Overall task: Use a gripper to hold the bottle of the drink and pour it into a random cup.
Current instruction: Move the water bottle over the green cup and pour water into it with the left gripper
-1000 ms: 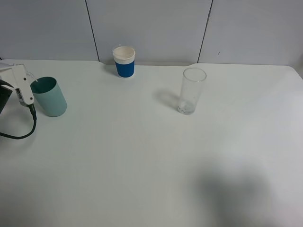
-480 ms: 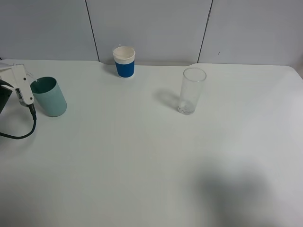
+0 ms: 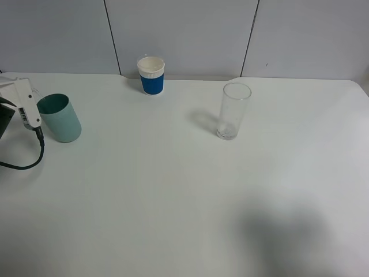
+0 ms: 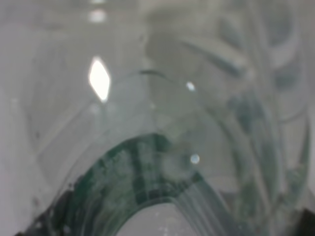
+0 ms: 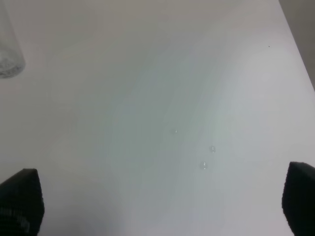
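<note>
The teal-green cup (image 3: 61,118) stands upright at the table's left side. Just left of its rim, at the picture's edge, is the white body of my left gripper (image 3: 22,103), with its black cable trailing below. Its jaws are out of sight there. The left wrist view is filled by the bottle of the drink (image 4: 147,187), seen as blurred clear plastic and a dark green label held right against the camera. In the exterior view a bit of the clear bottle shows at the teal cup's rim. My right gripper (image 5: 161,196) hangs open over bare table, its black fingertips (image 5: 22,199) far apart.
A blue-and-white paper cup (image 3: 151,75) stands at the back near the wall. A tall clear glass (image 3: 234,110) stands right of centre, and its base also shows in the right wrist view (image 5: 7,54). A few water drops (image 5: 206,157) lie on the white table (image 3: 184,202).
My left gripper has stayed still beside the teal cup. Nothing else has moved.
</note>
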